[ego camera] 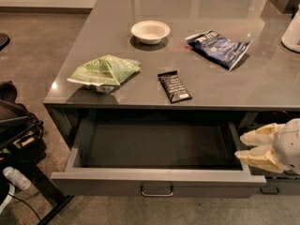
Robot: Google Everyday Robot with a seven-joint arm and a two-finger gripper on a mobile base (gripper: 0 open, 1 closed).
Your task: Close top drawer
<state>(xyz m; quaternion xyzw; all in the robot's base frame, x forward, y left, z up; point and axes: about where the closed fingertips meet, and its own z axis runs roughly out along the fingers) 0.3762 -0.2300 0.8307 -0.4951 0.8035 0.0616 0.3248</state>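
The top drawer point(154, 184) is a wide, shallow dark grey drawer, pulled far out from under the grey counter point(262, 86). Its inside is empty. Its flat front has one small loop handle point(157, 190) at the middle. My gripper point(246, 146) is at the right edge of the view, beside the drawer's right side wall, above its front right corner. Its two cream fingers point(257, 137) point left and stand apart, with nothing between them.
On the counter lie a white bowl point(150, 31), a green chip bag point(104, 70), a dark snack bar point(174, 86) and a blue chip bag point(218, 47). A white object point(292, 32) stands at the far right. A black bag and cart point(18, 135) are left of the drawer. Another drawer handle point(270, 190) shows at lower right.
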